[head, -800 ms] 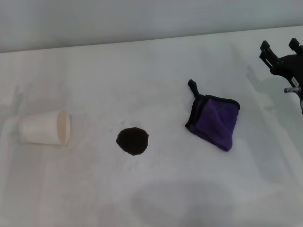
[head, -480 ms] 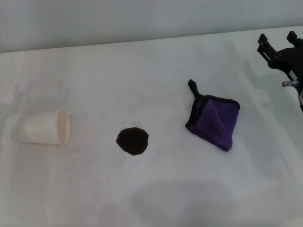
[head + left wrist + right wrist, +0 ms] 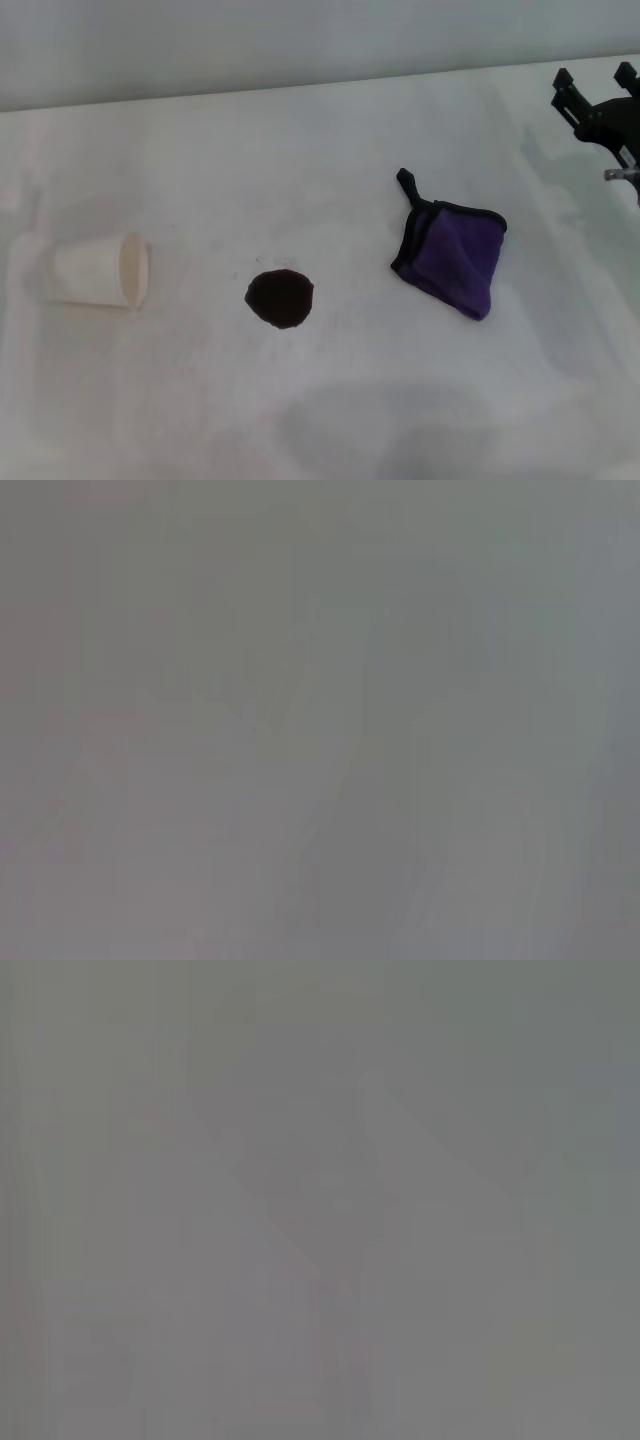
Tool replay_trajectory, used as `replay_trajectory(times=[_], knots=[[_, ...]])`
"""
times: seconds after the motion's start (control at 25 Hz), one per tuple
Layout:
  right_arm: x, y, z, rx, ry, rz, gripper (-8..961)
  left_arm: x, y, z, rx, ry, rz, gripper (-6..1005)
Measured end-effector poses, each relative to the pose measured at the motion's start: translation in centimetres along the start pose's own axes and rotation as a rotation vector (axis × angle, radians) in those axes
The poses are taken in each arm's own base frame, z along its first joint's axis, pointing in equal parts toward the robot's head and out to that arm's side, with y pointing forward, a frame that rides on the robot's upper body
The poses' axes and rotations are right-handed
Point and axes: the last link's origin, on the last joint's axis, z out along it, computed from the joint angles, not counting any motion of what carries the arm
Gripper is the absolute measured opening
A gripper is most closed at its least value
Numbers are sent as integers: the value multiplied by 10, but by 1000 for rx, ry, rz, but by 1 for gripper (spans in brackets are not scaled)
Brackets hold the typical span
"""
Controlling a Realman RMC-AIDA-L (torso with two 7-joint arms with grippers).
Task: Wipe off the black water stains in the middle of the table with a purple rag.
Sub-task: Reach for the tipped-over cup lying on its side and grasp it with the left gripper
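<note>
Your right claw [image 3: 598,84], fingers apart and empty, is drifting toward the desk's far edge; pinch the soft, light, fuzzy deep-purple folded rag [image 3: 455,258] mid-fold.

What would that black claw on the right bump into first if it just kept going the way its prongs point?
Probably nothing soon: the right gripper, prongs apart, points up and away across bare table toward the far edge. The purple rag lies nearer the camera, outside that line. Depth is uncertain.
</note>
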Motion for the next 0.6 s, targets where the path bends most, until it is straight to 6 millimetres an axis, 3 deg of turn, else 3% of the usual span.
replay_trajectory(times=[0.28, 0.6], knots=[[-4, -4, 3, 18, -15, 1, 855, 30, 14, 21, -256, 45, -91, 816], [-8, -8, 5, 24, -26, -18, 856, 63, 3, 65, -549, -297, -92, 816]])
